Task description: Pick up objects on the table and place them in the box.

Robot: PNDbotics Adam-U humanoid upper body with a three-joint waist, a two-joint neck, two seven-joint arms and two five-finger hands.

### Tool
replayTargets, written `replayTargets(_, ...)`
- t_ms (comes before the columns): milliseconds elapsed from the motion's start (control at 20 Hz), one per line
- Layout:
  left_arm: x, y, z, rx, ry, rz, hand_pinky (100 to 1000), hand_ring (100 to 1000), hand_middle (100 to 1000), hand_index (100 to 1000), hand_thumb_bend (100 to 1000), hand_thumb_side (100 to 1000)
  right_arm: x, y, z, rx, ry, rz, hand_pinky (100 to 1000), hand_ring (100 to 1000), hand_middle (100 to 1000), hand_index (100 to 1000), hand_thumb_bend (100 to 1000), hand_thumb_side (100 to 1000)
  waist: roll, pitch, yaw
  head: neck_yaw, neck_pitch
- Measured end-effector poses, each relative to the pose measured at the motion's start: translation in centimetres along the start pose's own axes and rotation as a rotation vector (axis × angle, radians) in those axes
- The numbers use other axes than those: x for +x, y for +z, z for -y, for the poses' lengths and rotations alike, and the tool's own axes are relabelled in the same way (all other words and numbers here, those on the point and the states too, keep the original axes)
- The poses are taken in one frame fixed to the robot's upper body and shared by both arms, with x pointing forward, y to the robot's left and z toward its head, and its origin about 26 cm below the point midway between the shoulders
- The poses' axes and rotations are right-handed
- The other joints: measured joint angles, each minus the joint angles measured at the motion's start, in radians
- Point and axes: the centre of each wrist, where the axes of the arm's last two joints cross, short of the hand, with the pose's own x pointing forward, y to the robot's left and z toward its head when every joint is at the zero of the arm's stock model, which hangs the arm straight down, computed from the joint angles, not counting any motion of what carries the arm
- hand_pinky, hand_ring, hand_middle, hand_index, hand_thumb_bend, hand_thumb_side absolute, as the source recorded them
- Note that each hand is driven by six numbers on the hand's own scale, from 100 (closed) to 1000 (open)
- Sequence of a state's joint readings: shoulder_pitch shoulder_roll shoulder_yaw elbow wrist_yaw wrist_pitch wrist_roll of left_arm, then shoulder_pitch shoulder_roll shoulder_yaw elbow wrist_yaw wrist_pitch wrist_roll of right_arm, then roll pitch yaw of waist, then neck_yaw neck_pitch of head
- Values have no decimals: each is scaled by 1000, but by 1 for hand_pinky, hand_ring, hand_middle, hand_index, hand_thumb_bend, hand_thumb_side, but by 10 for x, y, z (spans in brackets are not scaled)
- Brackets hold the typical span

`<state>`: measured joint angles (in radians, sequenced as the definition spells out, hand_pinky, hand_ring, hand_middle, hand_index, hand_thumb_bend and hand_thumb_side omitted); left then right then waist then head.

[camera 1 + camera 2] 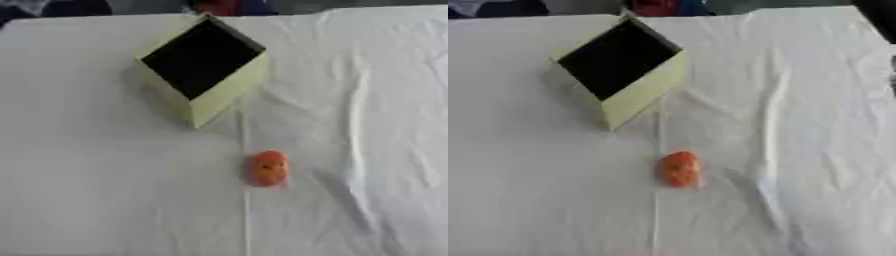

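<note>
A table [87, 200] draped in a white, creased cloth fills nearly the whole of both views, its far edge running along the top. On it stand two things in all: one box and one small orange object.

The box [223, 97] is pale yellow-green, open at the top with a dark interior, and is turned so that one corner points toward the near edge of the table. It sits in the far half of the table, somewhat left of the middle.

The orange object [268, 168] is a rounded oval lump, reddish orange, with a few faint darker marks on its surface; what exactly it is cannot be made out. It lies about mid-table, nearer than the box and well apart from it, alongside a long crease in the cloth.

Neither hand shows in either view, so how the fingers are posed cannot be told.
</note>
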<state>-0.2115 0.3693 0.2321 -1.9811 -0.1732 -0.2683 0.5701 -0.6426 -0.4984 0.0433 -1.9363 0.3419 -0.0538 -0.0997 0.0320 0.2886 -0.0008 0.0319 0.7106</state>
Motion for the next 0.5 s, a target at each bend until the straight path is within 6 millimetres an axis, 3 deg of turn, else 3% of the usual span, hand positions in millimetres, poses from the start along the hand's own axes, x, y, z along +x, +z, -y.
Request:
replayTargets(250,0,0,0,0,0,0,681,607,641,716,130,810,4,-6,-2,21,8,15,845,758,674,797,100,790,0,-1,1,-1,0)
replayTargets(500,0,0,0,-4,-1,-3,681,607,641,716,130,810,22,-35,-11,195,112,97,860,797,721,820,100,787,-7,-15,2,-9,4)
